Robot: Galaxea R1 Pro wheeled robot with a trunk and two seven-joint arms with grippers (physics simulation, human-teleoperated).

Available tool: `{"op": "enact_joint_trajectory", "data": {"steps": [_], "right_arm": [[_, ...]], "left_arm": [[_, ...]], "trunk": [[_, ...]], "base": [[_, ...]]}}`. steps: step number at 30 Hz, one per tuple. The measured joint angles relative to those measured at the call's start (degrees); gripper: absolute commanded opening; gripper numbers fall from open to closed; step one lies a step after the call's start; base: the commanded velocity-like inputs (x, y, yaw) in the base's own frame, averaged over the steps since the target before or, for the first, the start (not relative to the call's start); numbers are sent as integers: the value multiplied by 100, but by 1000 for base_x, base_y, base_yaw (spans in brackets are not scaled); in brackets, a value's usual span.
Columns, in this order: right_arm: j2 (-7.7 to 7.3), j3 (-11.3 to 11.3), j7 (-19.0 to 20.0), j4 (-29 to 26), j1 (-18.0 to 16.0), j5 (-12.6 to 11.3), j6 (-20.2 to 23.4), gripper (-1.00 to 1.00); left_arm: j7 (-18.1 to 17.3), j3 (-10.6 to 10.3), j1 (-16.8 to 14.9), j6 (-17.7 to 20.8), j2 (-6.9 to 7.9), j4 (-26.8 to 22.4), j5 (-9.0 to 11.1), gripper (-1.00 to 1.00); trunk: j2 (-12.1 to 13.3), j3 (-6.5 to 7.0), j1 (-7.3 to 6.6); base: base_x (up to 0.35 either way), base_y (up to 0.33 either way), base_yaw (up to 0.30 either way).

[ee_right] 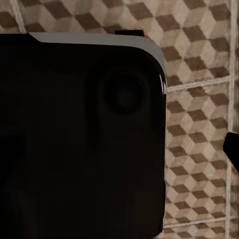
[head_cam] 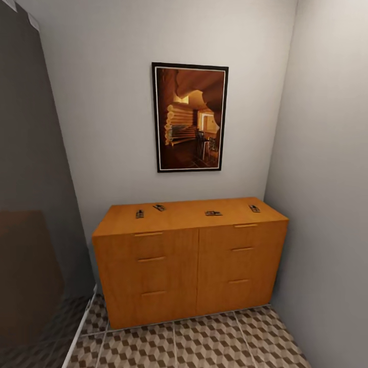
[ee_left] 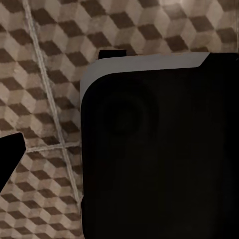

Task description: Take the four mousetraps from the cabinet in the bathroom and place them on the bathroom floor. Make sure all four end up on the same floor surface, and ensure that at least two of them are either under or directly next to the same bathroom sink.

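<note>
The orange-brown cabinet (head_cam: 189, 266) stands against the far wall, straight ahead in the head view. Several mousetraps lie on its flat top: one at the left (head_cam: 139, 213), one just behind it (head_cam: 159, 207), one right of centre (head_cam: 213, 213) and one near the right end (head_cam: 254, 208). All drawers look shut. The bathroom floor (head_cam: 204, 342) with its cube-pattern tiles runs in front of the cabinet. The sink is out of view. Each wrist view looks down at the tiles, with one dark fingertip (ee_left: 11, 152) (ee_right: 232, 149) at its edge; I cannot judge either gripper's opening.
A framed brown picture (head_cam: 190, 117) hangs above the cabinet. A grey wall closes the right side, and a dark glassy panel (head_cam: 30, 214) with a white sill stands at the left. A black rounded robot body (ee_left: 159, 149) (ee_right: 79, 139) blocks much of both wrist views.
</note>
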Motion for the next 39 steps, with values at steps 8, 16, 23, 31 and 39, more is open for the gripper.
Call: {"op": "enact_joint_trajectory", "data": {"steps": [8,16,23,31,39], "right_arm": [[-1,3,0,0,0,0,0,100],[-1,4,0,0,0,0,0,100],[0,5,0,0,1,0,0,100],[0,6,0,0,0,0,0,100],[0,5,0,0,0,0,0,100]], "left_arm": [[-1,0,0,2,0,-1,0,100],[-1,0,0,-4,0,-1,0,100],[-1,0,0,-17,0,-1,1,100],[-1,0,0,-21,0,-2,6,100],[-1,0,0,-26,0,-2,7,100]], "trunk": [[0,0,0],[0,0,0],[0,0,0],[0,0,2],[1,0,2]], "base": [[274,-197,0],[277,-200,0],[266,-192,0],[145,-103,0],[31,-22,0]]}}
